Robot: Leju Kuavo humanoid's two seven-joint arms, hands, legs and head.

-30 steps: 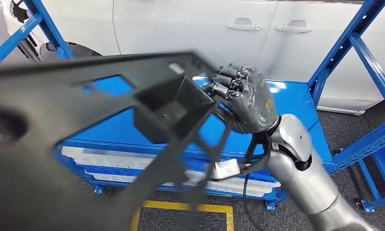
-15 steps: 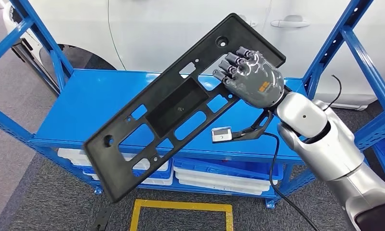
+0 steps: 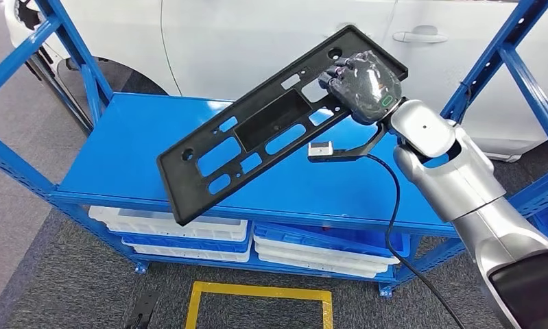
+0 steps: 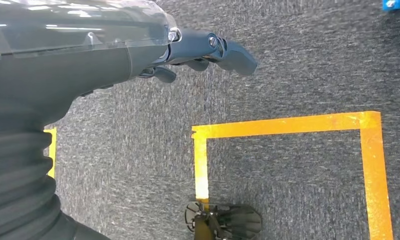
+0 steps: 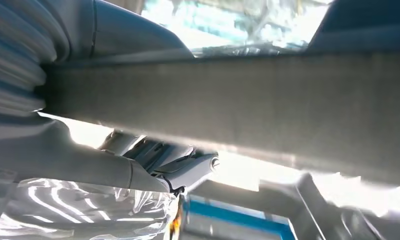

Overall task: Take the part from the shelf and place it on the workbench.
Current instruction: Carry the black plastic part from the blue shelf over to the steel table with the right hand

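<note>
The part is a long black plastic panel point(image 3: 257, 130) with several cut-outs and a recessed pocket. My right hand point(image 3: 363, 82) grips it at its upper right end and holds it tilted in the air above the blue shelf point(image 3: 134, 157). Its lower left end hangs over the shelf's front edge. In the right wrist view the panel's edge point(image 5: 268, 105) crosses the picture as a wide grey band, with my right hand point(image 5: 137, 170) beside it. My left hand point(image 4: 112, 50) hangs over the grey carpet, holding nothing, fingers slightly curled.
A white car point(image 3: 257, 34) stands close behind the shelf. Blue uprights point(image 3: 511, 62) frame the shelf on both sides. White bins point(image 3: 182, 229) fill the lower level. Yellow floor tape point(image 3: 257, 295) marks a square in front. A black cable point(image 3: 394, 226) hangs from my right wrist.
My right hand has carried the panel away from the camera; it was close and blurred, and now hangs whole above the shelf.
</note>
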